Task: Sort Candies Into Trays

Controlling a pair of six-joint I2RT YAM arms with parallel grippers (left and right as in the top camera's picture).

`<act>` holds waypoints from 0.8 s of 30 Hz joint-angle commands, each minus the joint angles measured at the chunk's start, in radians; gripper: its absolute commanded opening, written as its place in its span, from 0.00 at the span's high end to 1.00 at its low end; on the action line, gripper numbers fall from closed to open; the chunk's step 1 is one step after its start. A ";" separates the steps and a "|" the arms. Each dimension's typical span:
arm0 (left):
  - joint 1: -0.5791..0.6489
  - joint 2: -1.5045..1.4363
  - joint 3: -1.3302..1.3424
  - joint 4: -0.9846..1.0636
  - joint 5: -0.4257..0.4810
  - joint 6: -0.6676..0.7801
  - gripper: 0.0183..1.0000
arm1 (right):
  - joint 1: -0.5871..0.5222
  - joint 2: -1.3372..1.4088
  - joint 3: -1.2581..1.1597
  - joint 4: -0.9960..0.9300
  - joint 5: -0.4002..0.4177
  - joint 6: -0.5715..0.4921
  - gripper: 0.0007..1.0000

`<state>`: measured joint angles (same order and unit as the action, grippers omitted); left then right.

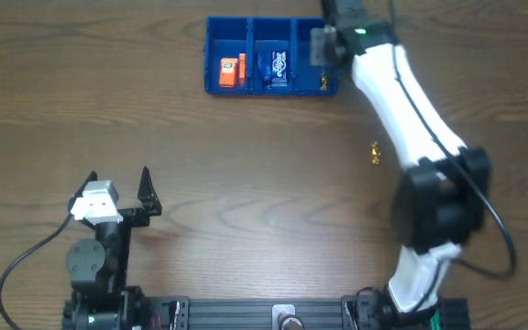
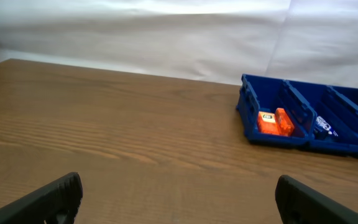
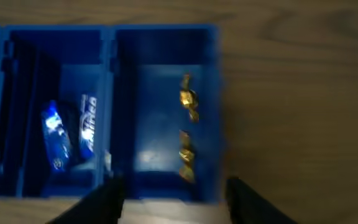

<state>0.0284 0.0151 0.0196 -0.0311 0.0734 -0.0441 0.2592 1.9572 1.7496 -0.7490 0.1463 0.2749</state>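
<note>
- Spread wide with nothing between its fingers, the left gripper is held well above the wooden table, near its own arm's base and well apart from the tray.
- The right gripper is likewise parted and empty. It is held above one end of the right-hand compartment of the blue three-compartment tray.
- Gold-wrapped candies are seen in that compartment, lined one behind the other along its length.
- Blue-wrapped candies are held in the middle compartment, set side by side, with their long axes along the compartment's length.
- Orange candies are kept in the left compartment (the longer piece is pointed along the compartment too).
- One loose gold candy is seen on the table, apart from the tray and just beside the right arm's white link. Its long axis is pointed roughly away from the arm bases.
</note>
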 commanded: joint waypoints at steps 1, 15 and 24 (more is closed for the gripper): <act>0.004 -0.006 -0.015 -0.040 0.016 0.015 0.00 | -0.083 -0.403 -0.328 0.053 0.048 -0.074 0.20; 0.004 -0.006 -0.015 -0.040 0.016 0.015 0.00 | -0.270 -0.555 -0.847 0.121 -0.149 -0.117 0.22; 0.004 -0.006 -0.015 -0.040 0.016 0.015 0.00 | -0.209 -0.326 -0.844 0.254 -0.148 -0.150 0.27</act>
<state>0.0292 0.0147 0.0196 -0.0311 0.0734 -0.0437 0.0265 1.5822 0.9054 -0.5125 0.0006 0.1585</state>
